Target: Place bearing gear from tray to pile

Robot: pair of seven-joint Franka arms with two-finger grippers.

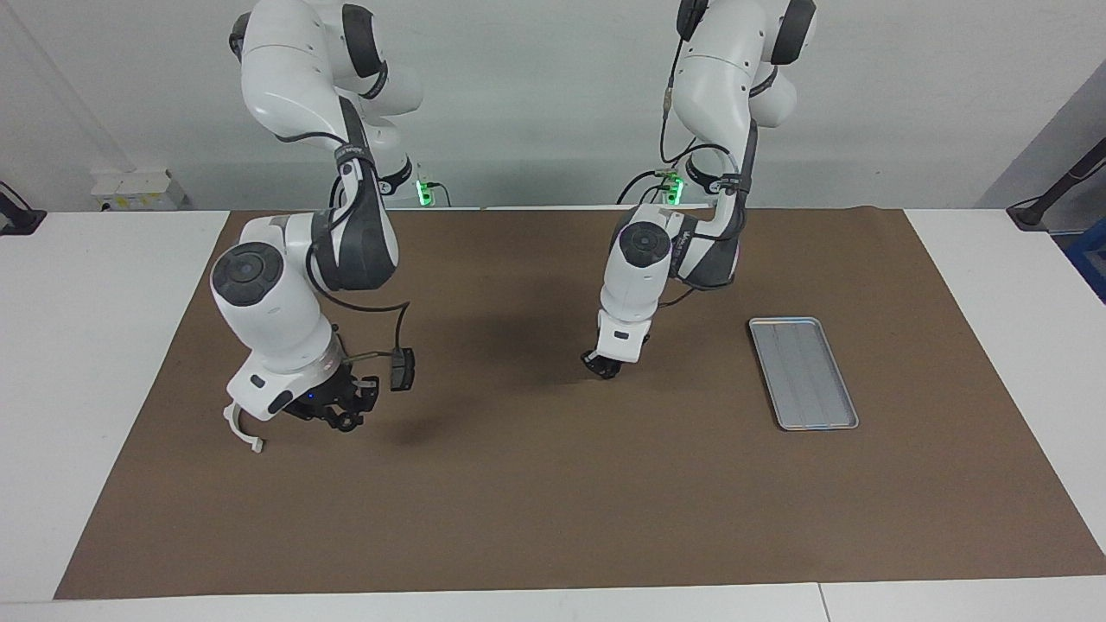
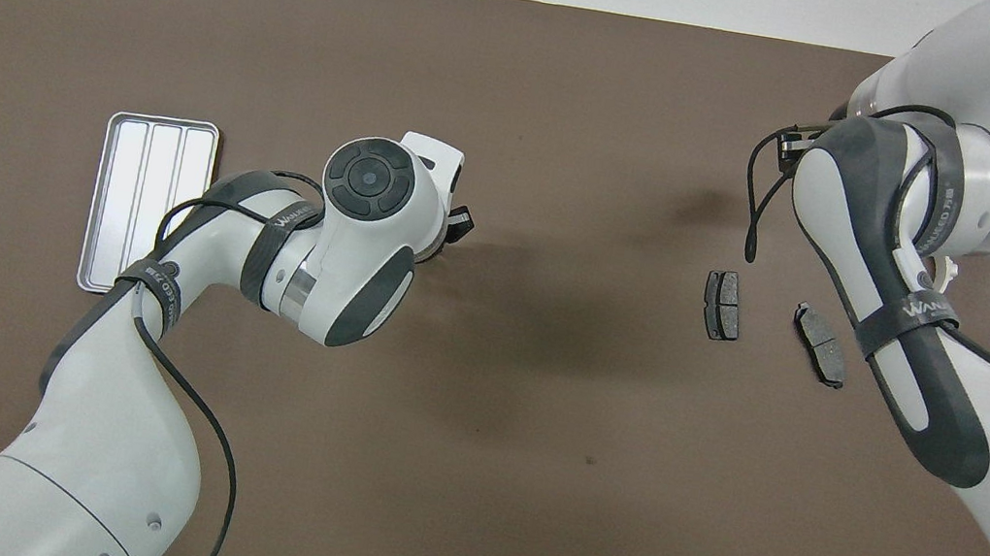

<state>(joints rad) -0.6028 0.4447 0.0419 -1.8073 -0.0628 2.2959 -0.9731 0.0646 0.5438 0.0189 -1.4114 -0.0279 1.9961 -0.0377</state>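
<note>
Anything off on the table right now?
Nothing spilled or damaged. One oddity: the ribbed silver metal tray lies empty and no bearing gear shows anywhere; the shut left pincer may hide it.

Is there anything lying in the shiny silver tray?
No, the tray shows only its bare ribbed bottom in the overhead view, with nothing in it.

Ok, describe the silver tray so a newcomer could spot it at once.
On the brown mat, look toward the left arm's end of the table. The tray lies flat there: rectangular, shiny metal, ribbed lengthwise, with nothing in it, unlike the small dark brake pads at the right arm's end.
</note>
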